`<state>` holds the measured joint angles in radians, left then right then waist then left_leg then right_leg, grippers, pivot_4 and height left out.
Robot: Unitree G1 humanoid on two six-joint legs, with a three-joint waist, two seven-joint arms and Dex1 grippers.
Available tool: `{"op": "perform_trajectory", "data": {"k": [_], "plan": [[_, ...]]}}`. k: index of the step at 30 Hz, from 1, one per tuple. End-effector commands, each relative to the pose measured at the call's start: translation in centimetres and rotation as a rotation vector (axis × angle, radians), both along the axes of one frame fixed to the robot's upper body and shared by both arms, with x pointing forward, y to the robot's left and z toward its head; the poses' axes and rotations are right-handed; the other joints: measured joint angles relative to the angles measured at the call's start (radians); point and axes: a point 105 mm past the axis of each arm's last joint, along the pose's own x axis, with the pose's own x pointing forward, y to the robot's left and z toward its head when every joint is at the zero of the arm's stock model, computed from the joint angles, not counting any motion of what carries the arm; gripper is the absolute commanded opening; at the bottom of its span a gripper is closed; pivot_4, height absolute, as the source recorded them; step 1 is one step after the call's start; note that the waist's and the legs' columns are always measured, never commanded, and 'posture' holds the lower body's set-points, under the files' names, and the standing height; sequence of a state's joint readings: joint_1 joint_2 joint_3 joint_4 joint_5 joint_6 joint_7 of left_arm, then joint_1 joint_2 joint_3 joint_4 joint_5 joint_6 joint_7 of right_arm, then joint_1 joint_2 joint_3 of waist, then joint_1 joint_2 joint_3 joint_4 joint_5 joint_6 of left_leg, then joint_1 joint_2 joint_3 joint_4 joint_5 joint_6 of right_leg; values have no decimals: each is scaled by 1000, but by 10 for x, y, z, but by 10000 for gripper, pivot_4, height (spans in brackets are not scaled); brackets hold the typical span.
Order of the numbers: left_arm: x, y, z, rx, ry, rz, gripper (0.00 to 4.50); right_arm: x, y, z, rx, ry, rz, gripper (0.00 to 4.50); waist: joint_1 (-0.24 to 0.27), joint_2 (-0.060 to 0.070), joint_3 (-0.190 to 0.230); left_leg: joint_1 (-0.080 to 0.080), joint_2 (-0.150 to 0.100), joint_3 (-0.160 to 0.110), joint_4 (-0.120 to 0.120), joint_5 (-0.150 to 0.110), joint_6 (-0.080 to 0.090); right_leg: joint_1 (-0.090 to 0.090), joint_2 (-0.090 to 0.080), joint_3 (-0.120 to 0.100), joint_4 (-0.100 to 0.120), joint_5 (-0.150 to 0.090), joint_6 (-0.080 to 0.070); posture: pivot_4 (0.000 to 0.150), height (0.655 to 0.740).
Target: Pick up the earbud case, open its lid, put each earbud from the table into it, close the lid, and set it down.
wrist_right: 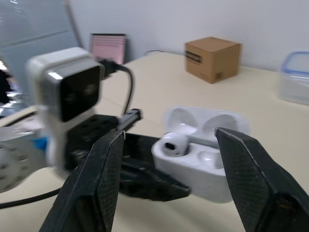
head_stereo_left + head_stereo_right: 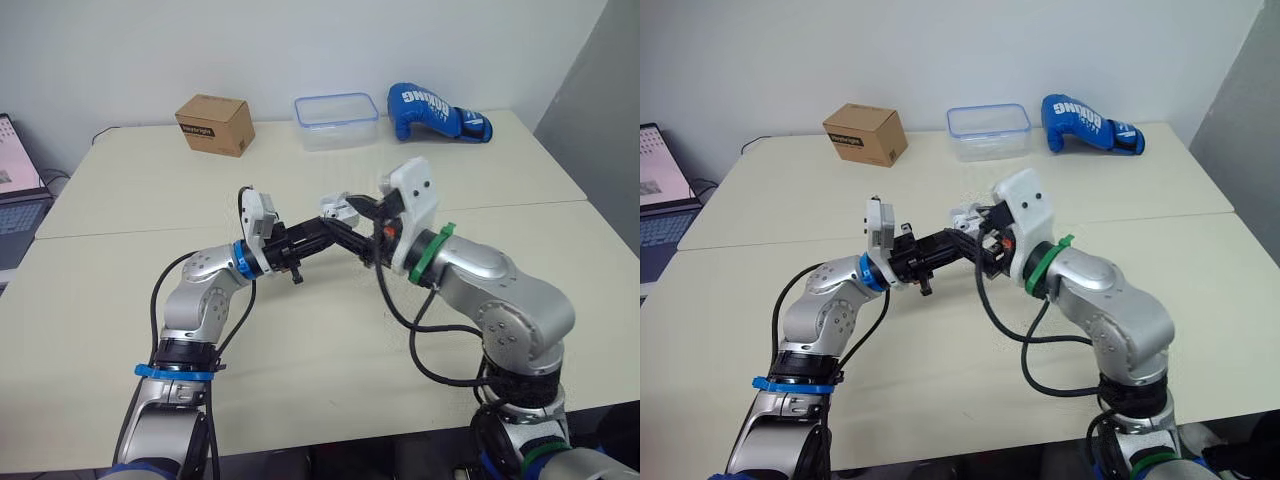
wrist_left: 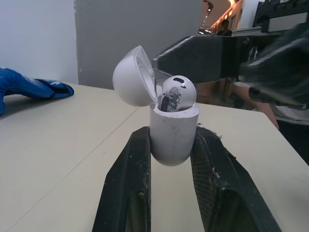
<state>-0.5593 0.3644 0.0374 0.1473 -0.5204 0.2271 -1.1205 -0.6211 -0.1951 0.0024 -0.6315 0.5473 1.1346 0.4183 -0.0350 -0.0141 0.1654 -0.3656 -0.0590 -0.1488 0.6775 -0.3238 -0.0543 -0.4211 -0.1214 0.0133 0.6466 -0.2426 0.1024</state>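
Both arms are bent at the elbow, forearms angled inward, so the two wrists meet above the middle of the table point(image 2: 120, 190). The left gripper point(image 2: 340, 232) points toward the robot's right and is clamped on the lower body of the white earbud case point(image 3: 174, 133), one black finger on each side, holding it upright and off the table. The lid point(image 3: 133, 77) is swung back on its hinge, and one earbud point(image 3: 177, 93) sits in the case with its rounded head poking above the rim.

The right gripper point(image 2: 362, 212) faces the case from the other side with its fingers partly open – in the right wrist view they flank the case without touching it.

At the far edge of the table lie a blue boxing glove point(image 2: 435, 113) with white capitals – only "ING" reads surely – a clear container with a blue rim point(image 2: 336, 120), and a cardboard box point(image 2: 214, 124) whose dark label is too small to read. A laptop point(image 2: 20, 200) stands beyond the table's left edge.
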Motion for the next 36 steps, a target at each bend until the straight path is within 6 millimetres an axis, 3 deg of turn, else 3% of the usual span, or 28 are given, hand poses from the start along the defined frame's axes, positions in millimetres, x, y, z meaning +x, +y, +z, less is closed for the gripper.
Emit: {"op": "perform_trajectory", "data": {"k": [1,5,9,16,24,36], "plan": [[-8,12,6,-3,-19,-33,8063,-22,-13,21,15,-58,151,30930,0,0,0,0,0,0,0,0,0,0,0,0,0,0,0,1500,7307],[-12,23,1,3,28,-76,8063,-21,-35,19,-111,-4,211,30930,2,0,0,0,0,0,0,0,0,1,0,-1,0,0,0,1500,7307],[-15,34,-2,14,74,-121,8063,11,-62,3,-321,64,94,30930,1,0,0,0,0,1,0,0,1,1,0,-1,-1,0,0,1500,7307],[-26,44,1,52,94,-177,8063,53,-83,-29,-513,100,10,30930,-1,-1,0,0,1,2,0,0,1,1,0,0,-1,0,0,1500,7307],[-38,42,8,58,91,-194,8063,89,-77,-75,-681,163,-48,30930,-5,0,1,0,1,2,0,0,0,0,0,0,-1,0,0,1500,7307],[-47,40,10,59,93,-180,8063,108,-68,-103,-752,185,-79,30930,-6,0,1,-1,0,2,0,0,0,0,0,0,-1,0,0,1500,7307]]}}
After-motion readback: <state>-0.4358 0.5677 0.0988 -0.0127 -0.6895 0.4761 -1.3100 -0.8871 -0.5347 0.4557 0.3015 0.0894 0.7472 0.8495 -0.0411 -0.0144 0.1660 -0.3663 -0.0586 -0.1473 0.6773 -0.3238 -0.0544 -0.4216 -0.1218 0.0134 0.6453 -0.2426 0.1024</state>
